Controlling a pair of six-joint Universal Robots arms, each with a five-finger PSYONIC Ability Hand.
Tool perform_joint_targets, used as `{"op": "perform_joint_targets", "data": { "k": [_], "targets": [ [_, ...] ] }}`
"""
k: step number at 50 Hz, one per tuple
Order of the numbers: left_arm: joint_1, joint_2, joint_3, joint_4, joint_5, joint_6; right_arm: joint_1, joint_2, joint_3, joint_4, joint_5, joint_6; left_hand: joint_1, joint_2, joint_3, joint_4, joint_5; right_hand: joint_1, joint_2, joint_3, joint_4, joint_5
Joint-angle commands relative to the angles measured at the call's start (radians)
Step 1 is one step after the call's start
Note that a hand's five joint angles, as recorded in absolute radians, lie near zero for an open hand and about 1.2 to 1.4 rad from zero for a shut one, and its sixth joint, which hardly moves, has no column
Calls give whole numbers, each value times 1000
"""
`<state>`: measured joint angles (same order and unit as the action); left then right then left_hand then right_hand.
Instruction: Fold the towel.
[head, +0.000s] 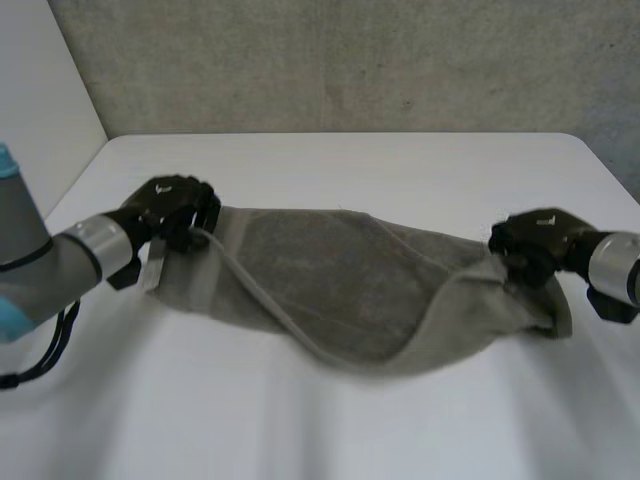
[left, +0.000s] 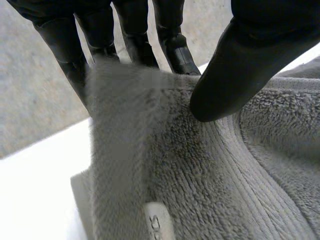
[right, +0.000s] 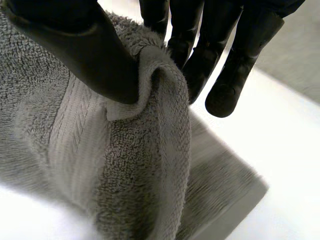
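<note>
Mid-fold, my left hand (head: 172, 205) pinches the towel (head: 340, 285) at 9 o'clock, my right hand (head: 535, 240) at 3 o'clock; next, I judge, both must carry it evenly.

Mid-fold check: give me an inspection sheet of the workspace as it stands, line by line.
Surface: white table, no stains seen.
Job's things: grey towel lies across the table, partly doubled over, its near edge bowing toward the camera; a white label shows at its left end.
Clutter: nothing seen.
Hands: left hand pinches the towel's left end between thumb and fingers; right hand pinches its right end the same way.
Cables: nothing seen across the towel.
Surroundings: grey concrete wall behind the table.
</note>
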<state>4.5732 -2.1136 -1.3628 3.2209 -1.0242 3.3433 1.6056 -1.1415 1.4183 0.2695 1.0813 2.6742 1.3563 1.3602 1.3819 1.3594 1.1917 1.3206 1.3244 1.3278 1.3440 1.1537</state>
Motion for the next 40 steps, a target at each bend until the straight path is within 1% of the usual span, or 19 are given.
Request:
{"op": "perform_joint_targets", "data": {
  "k": [1, 2, 3, 5, 8, 10, 12, 13, 14, 15, 16, 17, 20, 28, 36, 37, 38, 39, 40],
  "targets": [
    [-42, -147, 259, 0, -115, 1, -4, 54, -85, -115, 20, 191, 40, 36, 14, 37, 30, 76, 72, 68, 52, 68],
    [-46, -191, 321, 0, -144, 2, -1, 72, -107, -128, 35, 216, 40, 36, 14, 37, 30, 76, 72, 68, 52, 68],
    [-46, -192, 321, 0, -145, 2, 2, 98, -130, -136, 51, 234, 40, 36, 14, 37, 30, 76, 72, 68, 52, 68],
    [-56, -280, 439, -3, -187, 2, 7, 129, -156, -138, 67, 242, 40, 36, 14, 37, 30, 76, 72, 68, 52, 68],
    [-59, -322, 491, -6, -201, 1, 22, 187, -208, -138, 110, 246, 40, 36, 14, 37, 30, 76, 72, 68, 52, 68],
    [-69, -402, 586, -10, -214, 1, 30, 218, -234, -138, 134, 250, 40, 36, 14, 37, 30, 76, 72, 68, 52, 68],
    [-76, -437, 625, -10, -217, 1, 37, 265, -275, -138, 201, 253, 40, 36, 14, 37, 30, 76, 72, 68, 52, 68],
    [-79, -468, 660, -10, -218, 1, 37, 266, -275, -138, 201, 253, 40, 36, 14, 37, 30, 76, 72, 68, 52, 68],
    [-79, -468, 660, -10, -218, 1, 39, 285, -291, -138, 239, 253, 40, 36, 14, 37, 30, 76, 72, 68, 52, 68],
    [-83, -498, 691, -9, -224, 2, 39, 286, -291, -138, 239, 253, 40, 36, 14, 37, 30, 76, 72, 68, 52, 68],
    [-88, -523, 717, -9, -237, 2, 40, 299, -303, -138, 274, 253, 40, 36, 14, 37, 30, 76, 72, 68, 52, 68],
    [-88, -523, 717, -9, -237, 2, 40, 299, -303, -138, 275, 253, 40, 36, 14, 37, 30, 76, 72, 68, 52, 68],
    [-99, -584, 786, -7, -261, 4, 40, 322, -318, -135, 328, 248, 40, 36, 14, 37, 30, 76, 72, 68, 52, 68],
    [-129, -634, 832, 0, -257, 7, 40, 315, -297, -136, 338, 250, 40, 36, 14, 37, 30, 76, 72, 68, 52, 68],
    [-137, -670, 881, 4, -261, 7, 40, 327, -294, -136, 353, 245, 40, 36, 14, 37, 30, 62, 58, 55, 39, 55],
    [-137, -674, 884, 4, -261, 7, 42, 327, -291, -138, 351, 245, 40, 36, 14, 37, 30, -234, -238, -242, -258, -242],
    [-137, -674, 884, 4, -261, 7, 42, 327, -291, -138, 351, 245, 40, 36, 14, 37, 30, -237, -241, -245, -261, -245],
    [-137, -674, 884, 4, -261, 7, 42, 327, -289, -139, 353, 245, 40, 36, 14, 37, 30, -450, -453, -457, -473, -457],
    [-137, -674, 884, 4, -261, 7, 42, 327, -289, -139, 353, 245, 40, 36, 14, 37, 30, -452, -456, -459, -475, -459]
  ]
}}
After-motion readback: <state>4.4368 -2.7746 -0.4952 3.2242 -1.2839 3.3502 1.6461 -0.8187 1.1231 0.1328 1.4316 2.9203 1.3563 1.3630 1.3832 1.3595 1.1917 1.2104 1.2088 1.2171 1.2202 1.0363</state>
